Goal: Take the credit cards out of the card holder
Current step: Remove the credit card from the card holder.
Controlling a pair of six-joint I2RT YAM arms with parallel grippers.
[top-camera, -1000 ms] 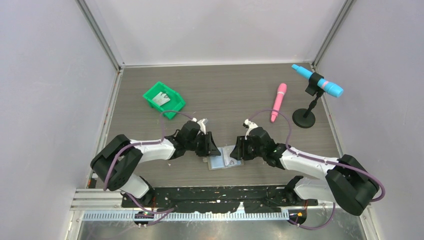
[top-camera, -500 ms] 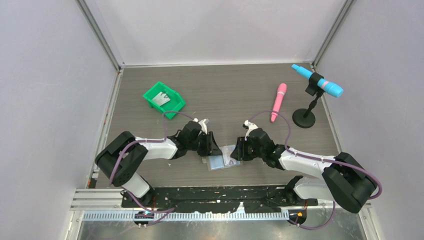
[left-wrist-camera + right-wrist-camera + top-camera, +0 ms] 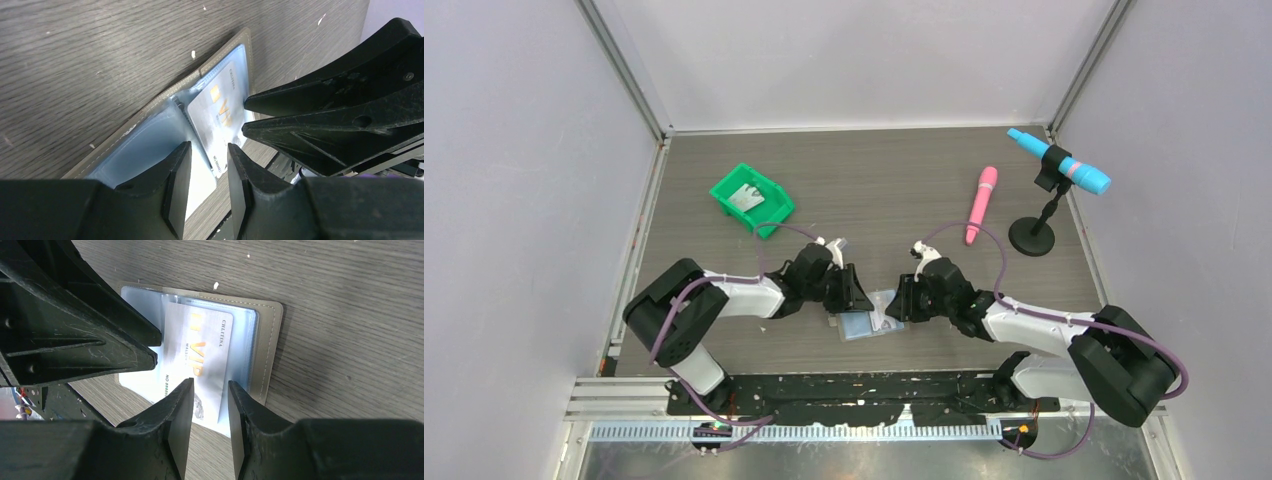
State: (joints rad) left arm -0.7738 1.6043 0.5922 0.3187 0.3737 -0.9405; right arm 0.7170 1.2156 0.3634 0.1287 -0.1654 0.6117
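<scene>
The card holder (image 3: pixel 860 327) lies open on the table between my two grippers, light blue inside with a grey-tan border (image 3: pixel 270 342). A pale credit card (image 3: pixel 200 357) with gold "VIP" print lies on its right half; it also shows in the left wrist view (image 3: pixel 220 115). My left gripper (image 3: pixel 855 298) hangs just over the holder's left half, jaws a narrow gap apart and empty (image 3: pixel 209 150). My right gripper (image 3: pixel 894 308) hangs just over the card's near end, jaws a narrow gap apart, nothing clamped (image 3: pixel 210 385).
A green bin (image 3: pixel 752 200) with a grey item inside stands at the back left. A pink pen-shaped object (image 3: pixel 980 204) lies at the back right. A blue microphone-like tool (image 3: pixel 1060 160) sits on a black stand (image 3: pixel 1032 237) at the far right. Walls enclose the table.
My left gripper has shifted a little to the right, closer over the card holder. The right gripper has hardly moved. The holder stays in place.
</scene>
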